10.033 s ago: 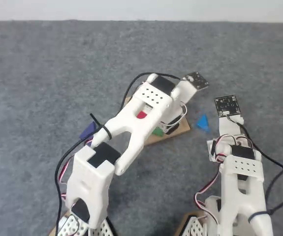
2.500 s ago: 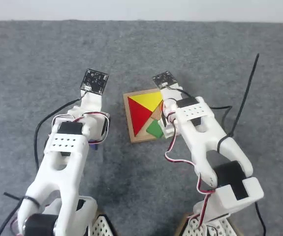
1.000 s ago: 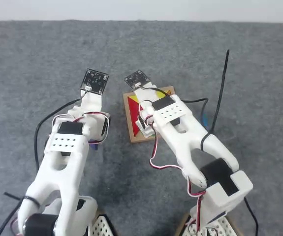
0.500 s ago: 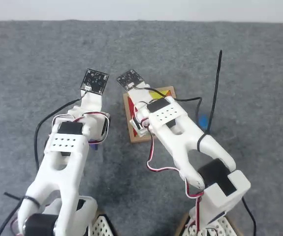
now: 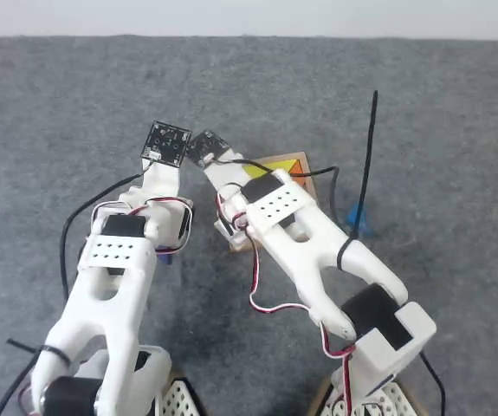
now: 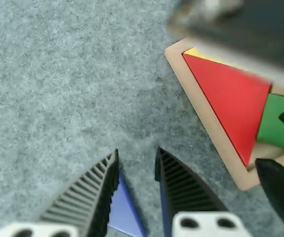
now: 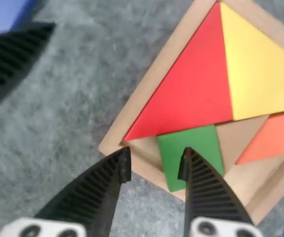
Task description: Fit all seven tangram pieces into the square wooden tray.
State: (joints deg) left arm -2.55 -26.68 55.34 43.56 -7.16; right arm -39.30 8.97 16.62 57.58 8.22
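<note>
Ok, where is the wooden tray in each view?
High view: wooden tray at centre, mostly under the right arm, far corner exposed.
Left wrist view: its rim borders the red triangle.
Right wrist view: its corner sits by the right tool.
Shared landmark: the yellow triangle.

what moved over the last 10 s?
The left arm pulled back off the tray; the left gripper is now open over the dark blue piece. The right arm came forward, then swung left across the tray; the right gripper is open above the green piece. No grasp or release seen. Tray and light blue piece stayed put.
</note>
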